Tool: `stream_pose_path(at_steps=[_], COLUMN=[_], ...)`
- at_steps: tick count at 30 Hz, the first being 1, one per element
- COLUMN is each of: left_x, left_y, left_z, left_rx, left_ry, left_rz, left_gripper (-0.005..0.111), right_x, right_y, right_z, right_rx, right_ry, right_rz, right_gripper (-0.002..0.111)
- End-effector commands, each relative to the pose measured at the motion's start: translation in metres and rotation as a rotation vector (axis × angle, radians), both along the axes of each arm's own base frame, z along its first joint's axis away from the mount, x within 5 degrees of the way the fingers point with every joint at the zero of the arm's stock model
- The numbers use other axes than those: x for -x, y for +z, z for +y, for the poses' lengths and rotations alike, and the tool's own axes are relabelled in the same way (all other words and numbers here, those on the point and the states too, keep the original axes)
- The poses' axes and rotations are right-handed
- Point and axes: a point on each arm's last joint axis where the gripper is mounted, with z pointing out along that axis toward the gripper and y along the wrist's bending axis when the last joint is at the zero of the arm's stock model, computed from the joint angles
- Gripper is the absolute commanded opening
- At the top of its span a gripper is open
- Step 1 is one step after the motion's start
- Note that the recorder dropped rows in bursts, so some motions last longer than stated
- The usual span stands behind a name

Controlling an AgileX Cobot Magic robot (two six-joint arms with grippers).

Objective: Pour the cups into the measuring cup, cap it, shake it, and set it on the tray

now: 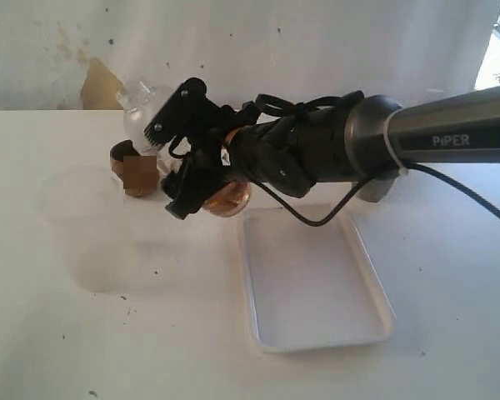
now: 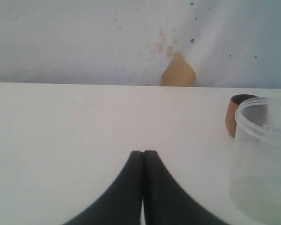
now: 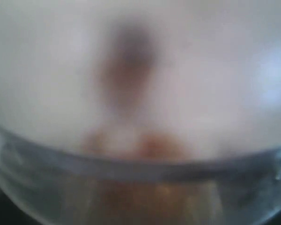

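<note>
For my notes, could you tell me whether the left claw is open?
Shut: the left claw shows both fingers pressed together, holding nothing.

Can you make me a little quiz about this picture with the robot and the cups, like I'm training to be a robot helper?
1. True or false: nothing lies on the white tray.
2. The left gripper is: A wide open; B shut with nothing in it; C holding a spoon.
3. Which arm stretches out over the table in the exterior view?
Key: 1 true; 2 B; 3 the right arm.
</note>
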Motion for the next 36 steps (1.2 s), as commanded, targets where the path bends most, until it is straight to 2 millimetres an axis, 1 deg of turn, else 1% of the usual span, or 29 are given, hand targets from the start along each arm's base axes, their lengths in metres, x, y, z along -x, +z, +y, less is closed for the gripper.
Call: stream_pose_path(at_steps=[1, 9, 11, 15, 21, 24, 31, 34, 36], left_x=[0.000, 0.000, 0.000, 0.000, 0.000, 0.000, 0.000, 0.000, 0.000], left_y=[0.000, 0.000, 0.000, 0.000, 0.000, 0.000, 0.000, 0.000, 0.000], left_z=[0.000, 0.000, 0.000, 0.000, 0.000, 0.000, 0.000, 0.000, 0.000], left_rx=[0.000, 0.000, 0.000, 0.000, 0.000, 0.000, 0.000, 0.000, 0.000], left_ry=[0.000, 0.000, 0.000, 0.000, 0.000, 0.000, 0.000, 0.000, 0.000], left_rz=[-0.010, -0.010, -0.010, -0.010, -0.010, -0.010, -0.010, -0.010, -0.010], left_gripper=[0.000, 0.000, 0.000, 0.000, 0.000, 0.000, 0.000, 0.000, 0.000], right_x=[-0.005, -0.014, -0.015, -0.016, -0.016, -0.018, -0.025, -0.025, -0.025], right_y=[0.010, 0.000, 0.000, 0.003, 0.003, 0.007, 0.024, 0.025, 0.024], right_z=[0.002, 0.000, -0.001, 0.000, 0.001, 0.001, 0.004, 0.003, 0.003], right_rx=[0.054, 0.110, 0.121, 0.182, 0.237, 0.239, 0.277, 0.341, 0.348], right_ry=[0.065, 0.084, 0.090, 0.145, 0.182, 0.181, 0.188, 0.213, 0.214], right_rz=[-0.105, -0.126, -0.136, -0.209, -0.248, -0.255, -0.291, -0.291, -0.284], right_gripper=[0.000, 0.000, 0.000, 0.000, 0.000, 0.000, 0.000, 0.000, 0.000])
